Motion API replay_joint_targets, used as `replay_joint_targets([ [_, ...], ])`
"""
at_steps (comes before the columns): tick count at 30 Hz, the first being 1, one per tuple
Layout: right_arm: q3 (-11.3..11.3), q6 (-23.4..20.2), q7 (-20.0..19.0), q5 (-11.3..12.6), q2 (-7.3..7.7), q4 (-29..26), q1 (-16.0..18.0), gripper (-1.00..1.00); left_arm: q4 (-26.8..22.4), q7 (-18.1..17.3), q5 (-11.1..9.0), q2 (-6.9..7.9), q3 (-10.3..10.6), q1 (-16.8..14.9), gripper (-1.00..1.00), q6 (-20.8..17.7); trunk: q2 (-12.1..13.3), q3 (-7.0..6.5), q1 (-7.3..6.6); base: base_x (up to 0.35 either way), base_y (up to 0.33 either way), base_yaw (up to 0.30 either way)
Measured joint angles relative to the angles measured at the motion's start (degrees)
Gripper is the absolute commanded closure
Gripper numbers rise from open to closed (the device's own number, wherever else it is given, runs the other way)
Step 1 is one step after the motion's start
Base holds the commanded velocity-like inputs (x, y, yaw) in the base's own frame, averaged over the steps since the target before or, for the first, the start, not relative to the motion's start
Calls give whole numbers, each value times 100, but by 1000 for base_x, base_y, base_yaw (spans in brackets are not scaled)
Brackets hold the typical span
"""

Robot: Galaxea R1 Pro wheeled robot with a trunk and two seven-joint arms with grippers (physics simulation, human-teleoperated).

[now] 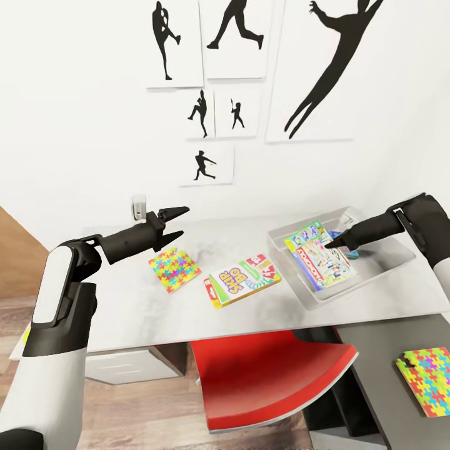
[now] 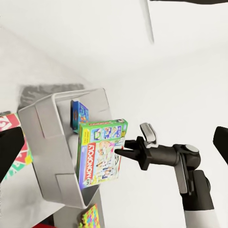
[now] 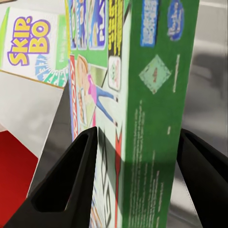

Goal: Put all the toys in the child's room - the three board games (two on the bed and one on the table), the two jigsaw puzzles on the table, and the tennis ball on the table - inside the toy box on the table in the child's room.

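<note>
Table (image 1: 187,306): white top, long axis running left-right across the head view, against the white wall with black silhouette prints (image 1: 325,69).

Red chair (image 1: 269,381): tucked under the table's front edge.

Toy box (image 1: 400,256): light-grey bin on the right part of the table, long axis skewed, running from front-left to back-right. Inside it the Monopoly game box (image 1: 315,253), green edge, propped at a tilt against the near wall rather than flat; a smaller blue item sits beside it, too hidden to name.

Right arm: reaches in from the right, forearm level, pointing left over the bin. Right gripper (image 1: 330,240) has its fingers spread either side of the Monopoly box; right wrist view shows a gap on the one side, so contact cannot be told.

Left arm: elbow bent, forearm pointing right and away over the table's left half. Left gripper (image 1: 177,224) spread apart, holding nothing, hovering above the tabletop.

Skip-Bo game box (image 1: 242,280): flat mid-table, long axis left-right, slightly angled, just left of the bin.

Jigsaw puzzle (image 1: 174,268): flat, rotated diamond-wise, left of the Skip-Bo box, below the left gripper.

Second jigsaw puzzle (image 1: 430,380): on a dark surface lower right, well apart.
</note>
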State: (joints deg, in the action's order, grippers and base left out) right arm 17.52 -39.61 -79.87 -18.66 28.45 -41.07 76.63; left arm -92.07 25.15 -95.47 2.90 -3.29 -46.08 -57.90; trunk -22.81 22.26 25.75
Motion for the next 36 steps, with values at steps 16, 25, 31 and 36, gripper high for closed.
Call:
replay_joint_targets([
  [16, -6, -5, 128, 10, 0, 0, 7, 100, 0, 0, -6, 0, 0, -16, -100, 0, 0, 134, 0, 0, 0, 0],
  [25, -13, -6, 138, 14, 3, -5, 7, 100, 0, 0, -16, 7, 0, -32, -100, -3, 0, 215, 0, 0, 0, 0],
  [31, -15, -6, 140, 17, 0, -8, 4, 100, 0, 0, -18, 2, 0, -35, -100, -4, -1, 237, 0, 0, 0, 0],
  [36, -15, -6, 140, 16, -1, -8, 3, 100, 0, 0, -18, 1, 0, -35, -100, -4, -1, 242, 0, 0, 0, 0],
])
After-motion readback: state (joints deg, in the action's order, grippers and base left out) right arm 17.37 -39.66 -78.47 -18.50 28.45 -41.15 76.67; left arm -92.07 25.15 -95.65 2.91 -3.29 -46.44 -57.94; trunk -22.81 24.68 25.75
